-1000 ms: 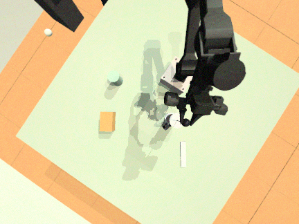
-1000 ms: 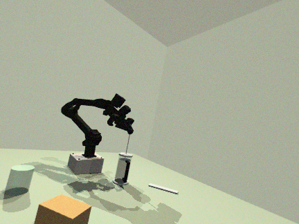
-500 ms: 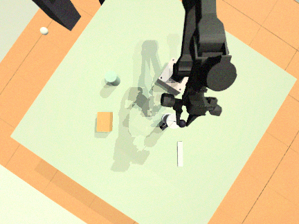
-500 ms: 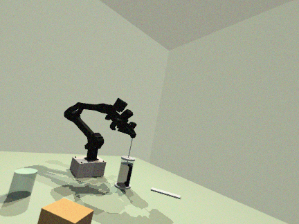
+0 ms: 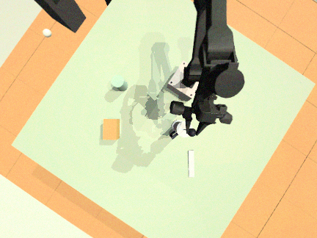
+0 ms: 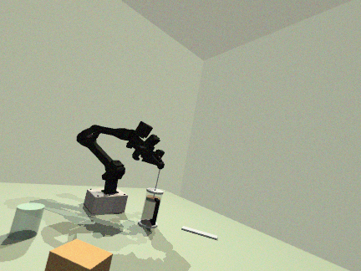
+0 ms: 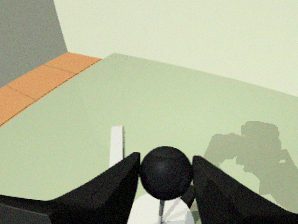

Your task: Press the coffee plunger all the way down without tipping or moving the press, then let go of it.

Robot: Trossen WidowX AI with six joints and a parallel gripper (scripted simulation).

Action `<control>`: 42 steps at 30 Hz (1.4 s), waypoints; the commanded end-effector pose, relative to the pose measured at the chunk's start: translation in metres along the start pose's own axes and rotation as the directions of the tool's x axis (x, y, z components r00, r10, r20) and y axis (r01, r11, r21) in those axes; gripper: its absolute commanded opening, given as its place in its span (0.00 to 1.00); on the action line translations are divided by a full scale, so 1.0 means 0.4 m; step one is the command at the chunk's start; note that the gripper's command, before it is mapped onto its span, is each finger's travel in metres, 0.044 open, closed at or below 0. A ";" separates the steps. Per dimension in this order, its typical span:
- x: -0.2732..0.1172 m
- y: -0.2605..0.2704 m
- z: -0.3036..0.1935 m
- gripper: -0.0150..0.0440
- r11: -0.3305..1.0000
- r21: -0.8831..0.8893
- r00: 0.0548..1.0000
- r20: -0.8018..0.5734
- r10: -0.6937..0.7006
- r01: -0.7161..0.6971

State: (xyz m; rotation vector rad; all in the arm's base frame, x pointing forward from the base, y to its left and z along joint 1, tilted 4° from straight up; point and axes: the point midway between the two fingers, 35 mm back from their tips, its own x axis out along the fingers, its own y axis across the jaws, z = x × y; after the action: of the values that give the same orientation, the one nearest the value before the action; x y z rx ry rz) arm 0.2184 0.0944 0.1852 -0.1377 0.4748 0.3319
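Observation:
The coffee press (image 6: 148, 211) has a clear body, a white lid (image 5: 182, 130) (image 6: 155, 191) (image 7: 142, 214) and a black handle (image 5: 173, 134) (image 6: 156, 209). It stands on the green mat, leaning slightly in the exterior view; whether that is real tilt I cannot tell. The plunger's thin rod (image 6: 158, 179) rises well above the lid, in line with the body. A plate shows high inside. The round black knob (image 7: 166, 176) tops the rod. My gripper (image 5: 192, 132) (image 6: 160, 166) (image 7: 166, 160) is shut on the knob, one fingertip on each side. The fingers hide most of the knob in the top and exterior views.
A white bar (image 5: 191, 163) (image 6: 199, 232) (image 7: 116, 142) lies near the press. An orange block (image 5: 111, 129) (image 6: 79, 253) and a pale green cylinder (image 5: 118, 81) (image 6: 29, 217) stand farther off. The arm's grey base (image 5: 177, 87) (image 6: 106, 202) is behind the press.

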 end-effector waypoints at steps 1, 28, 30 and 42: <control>0.024 0.002 -0.060 0.47 1.000 -0.012 0.998 -0.055 0.003 -0.003; 0.088 -0.001 -0.149 0.47 1.000 -0.013 0.999 -0.055 0.002 -0.003; 0.094 -0.002 -0.154 0.47 1.000 -0.013 0.999 -0.054 0.002 -0.003; 0.127 -0.004 -0.153 0.47 1.000 -0.013 0.999 -0.053 0.002 -0.003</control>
State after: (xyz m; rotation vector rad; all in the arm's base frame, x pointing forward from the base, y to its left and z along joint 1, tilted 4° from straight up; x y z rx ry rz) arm 0.2400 0.0976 0.1348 -0.1263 0.4445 0.3356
